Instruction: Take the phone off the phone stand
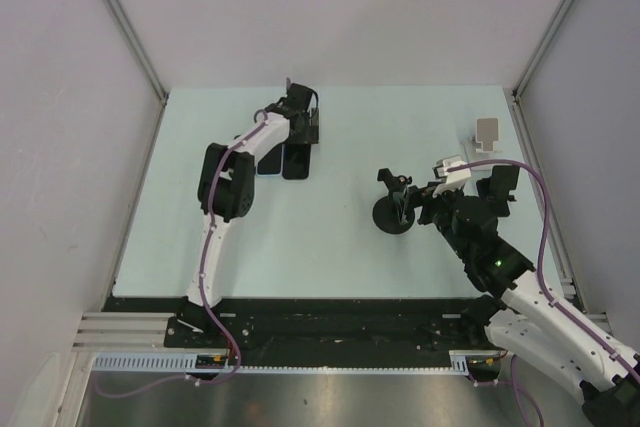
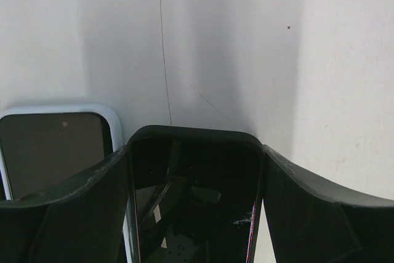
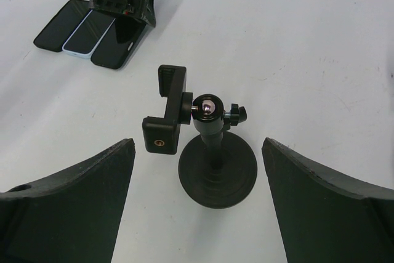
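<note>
The right gripper (image 3: pixel 197 146) hovers wide open with nothing in it. Its fingers reach toward either side of the black round-based phone stand (image 3: pixel 217 173), not touching it. The stand's black spring clamp (image 3: pixel 169 112) is empty. Farther out on the pale green table (image 1: pixel 330 257), the black slab phone (image 2: pixel 197 201) lies flat. The left gripper (image 2: pixel 196 152) is closed to phone width, with a finger against each long edge. Just beside it lie a phone in a light-blue case (image 2: pixel 55 152) and another black phone (image 3: pixel 52 29). A small grey holder (image 1: pixel 487 132) stands far right.
</note>
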Tool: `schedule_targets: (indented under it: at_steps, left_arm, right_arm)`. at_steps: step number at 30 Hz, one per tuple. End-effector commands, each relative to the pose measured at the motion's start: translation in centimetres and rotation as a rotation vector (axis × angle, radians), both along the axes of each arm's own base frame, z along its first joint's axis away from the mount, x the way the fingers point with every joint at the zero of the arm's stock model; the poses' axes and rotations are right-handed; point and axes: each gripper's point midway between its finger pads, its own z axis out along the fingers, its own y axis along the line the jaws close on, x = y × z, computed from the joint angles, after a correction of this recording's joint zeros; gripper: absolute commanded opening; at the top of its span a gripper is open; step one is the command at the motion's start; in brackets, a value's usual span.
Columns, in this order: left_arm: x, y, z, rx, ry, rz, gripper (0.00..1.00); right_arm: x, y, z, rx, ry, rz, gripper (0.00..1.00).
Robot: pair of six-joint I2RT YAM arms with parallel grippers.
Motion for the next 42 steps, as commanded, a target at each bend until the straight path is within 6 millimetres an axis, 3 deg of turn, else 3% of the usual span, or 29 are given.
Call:
schedule_targets:
  at_steps: [1, 12, 20, 25, 26, 27, 29, 31, 32, 33, 39, 42]
  left_arm:
    - [3.0, -0.1, 2.7, -0.027, -0.109, 0.044, 0.72]
    - [3.3, -0.1, 3.4, -0.025, -0.123, 0.035, 0.88]
    - [3.2, -0.3, 7.1, -0.060, -0.175, 0.034, 0.97]
    - [1.9, -0.7, 9.2, -0.088, -0.187, 0.025, 1.00]
    - [1.5, -0.8, 11.0, -0.102, -0.208, 0.022, 1.00]
    - [0.7, -0.7, 10.4, -0.099, -0.188, 0.024, 1.00]
    - [-0.6, -1.2, 12.0, -0.129, -0.196, 0.019, 1.00]
    - [-2.8, -1.7, 10.9, -0.131, -0.151, 0.011, 1.00]
    - [-3.6, -2.1, 11.9, -0.153, -0.161, 0.007, 1.00]
    - [-4.9, -2.2, 10.3, -0.142, -0.122, -0.001, 1.00]
    - [-10.8, -7.2, 8.0, -0.206, -0.043, -0.112, 1.00]
    - [-12.6, -8.7, 6.5, -0.221, -0.009, -0.137, 1.00]
  right_arm:
    - [0.2, -0.1, 1.2, 0.028, -0.035, -0.008, 0.89]
    - [0.1, 0.2, 1.2, 0.030, -0.037, 0.009, 0.90]
    - [-0.3, 0.1, 1.5, 0.047, -0.030, 0.011, 0.89]
    - [-0.6, -0.2, 1.9, 0.060, -0.026, 0.003, 0.89]
    - [-0.6, -0.3, 1.9, 0.061, -0.024, 0.001, 0.89]
    - [-0.6, -0.3, 2.1, 0.063, -0.025, -0.002, 0.89]
    - [-0.7, -0.3, 2.1, 0.066, -0.014, -0.003, 0.89]
    - [-0.7, -0.4, 2.1, 0.067, -0.011, -0.007, 0.89]
    - [-0.7, -0.4, 2.2, 0.072, -0.011, -0.009, 0.89]
    - [-0.7, -0.4, 2.3, 0.074, -0.011, -0.009, 0.89]
    - [-0.7, -0.3, 2.0, 0.080, 0.006, -0.011, 0.89]
    - [-0.9, -0.3, 1.8, 0.082, 0.013, -0.010, 0.89]
